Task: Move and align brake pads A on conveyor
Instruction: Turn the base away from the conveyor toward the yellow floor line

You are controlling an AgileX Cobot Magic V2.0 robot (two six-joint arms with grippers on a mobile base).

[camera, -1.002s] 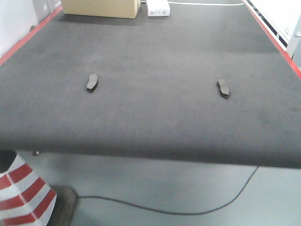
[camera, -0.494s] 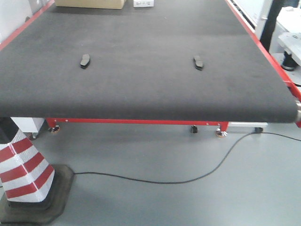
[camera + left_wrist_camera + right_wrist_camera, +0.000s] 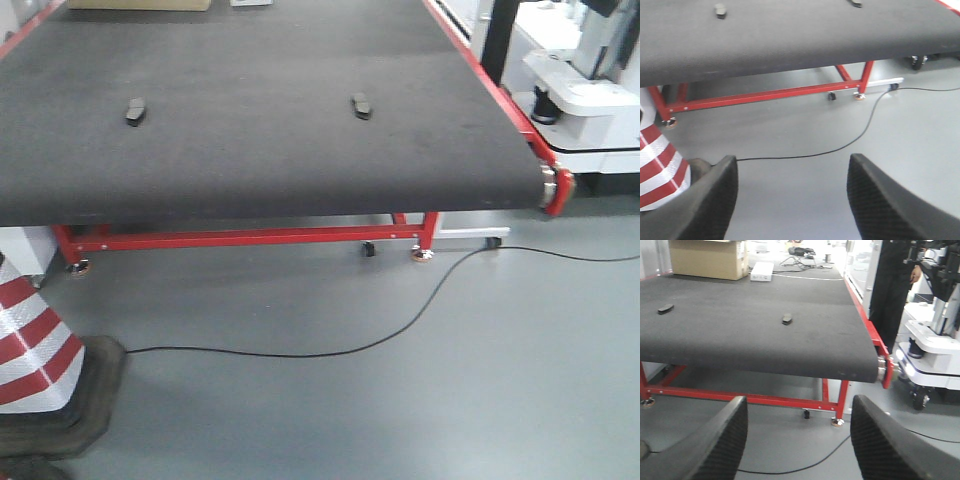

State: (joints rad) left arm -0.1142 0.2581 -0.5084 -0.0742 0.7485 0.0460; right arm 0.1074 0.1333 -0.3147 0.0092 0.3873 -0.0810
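Charcoal conveyor [image 3: 260, 130] with red frame [image 3: 240, 237], red-and-white striped cone [image 3: 25, 340], grey floor [image 3: 400, 400].

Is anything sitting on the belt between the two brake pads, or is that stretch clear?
Nothing: only bare conveyor belt lies between the left brake pad and the right brake pad. The front-facing and right wrist views both show it.

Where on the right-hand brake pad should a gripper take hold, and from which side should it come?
Probably across the narrow width at mid-length, coming straight down. The right-hand brake pad lies flat on the conveyor, long axis running roughly up the belt, so only its two long edges offer opposing faces. The right gripper, jaws open, seems the nearer one.
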